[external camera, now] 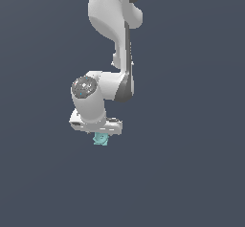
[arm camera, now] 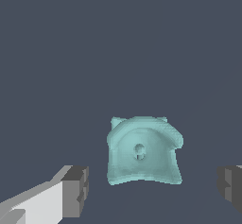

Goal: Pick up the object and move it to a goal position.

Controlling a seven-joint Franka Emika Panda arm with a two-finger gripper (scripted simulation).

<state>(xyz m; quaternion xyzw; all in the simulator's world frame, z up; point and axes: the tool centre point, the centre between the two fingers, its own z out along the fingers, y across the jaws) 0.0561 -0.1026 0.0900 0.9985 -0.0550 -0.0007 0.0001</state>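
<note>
Wrist view, nearest: gripper fingers spread wide, nothing clamped. Teal object sits between finger lines, gaps both sides, no contact.

Step, est.: pre-grasp approach. Next move needs descent w/ object kept centred, then closing.

Exterior view: object just below hand, partly hidden. Fingertips not discernible. Goal position unmarked. Surface featureless; height above it unclear.

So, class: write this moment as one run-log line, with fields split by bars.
stage: approach | gripper: open, fingers either side of teal object, no contact seen | object: not gripped | goal: not visible
</note>
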